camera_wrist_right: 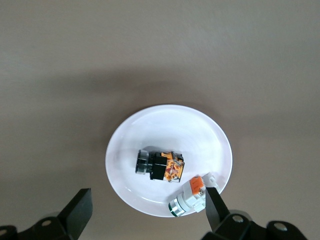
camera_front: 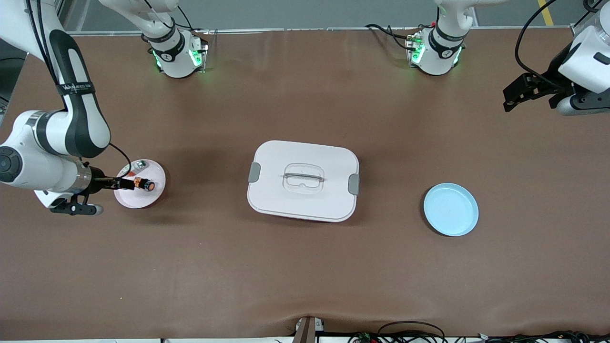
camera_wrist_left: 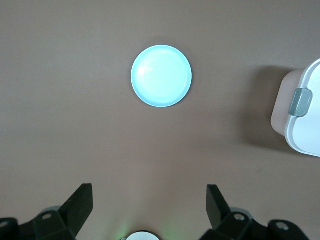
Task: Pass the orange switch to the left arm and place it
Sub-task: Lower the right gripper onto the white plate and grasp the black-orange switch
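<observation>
The orange switch point(camera_front: 145, 184) lies on its side on the round pink plate point(camera_front: 153, 172) toward the right arm's end of the table. In the right wrist view the switch point(camera_wrist_right: 160, 166) shows its black body and orange-tan band in the middle of the plate point(camera_wrist_right: 170, 127). My right gripper point(camera_front: 107, 182) is open and empty above the plate's edge point(camera_wrist_right: 147, 215), clear of the switch. The white box point(camera_front: 286, 200) stands mid-table. My left gripper point(camera_front: 531, 93) is open and empty and waits, raised over bare table at the left arm's end point(camera_wrist_left: 150, 210).
A small silvery-green piece point(camera_wrist_right: 189, 199) with an orange bit point(camera_front: 138, 166) lies on the pink plate beside the switch; one right finger overlaps it in the wrist view. A light-blue plate point(camera_front: 451, 209) point(camera_wrist_left: 161, 76) sits between the box point(camera_wrist_left: 302, 112) and the left arm's end.
</observation>
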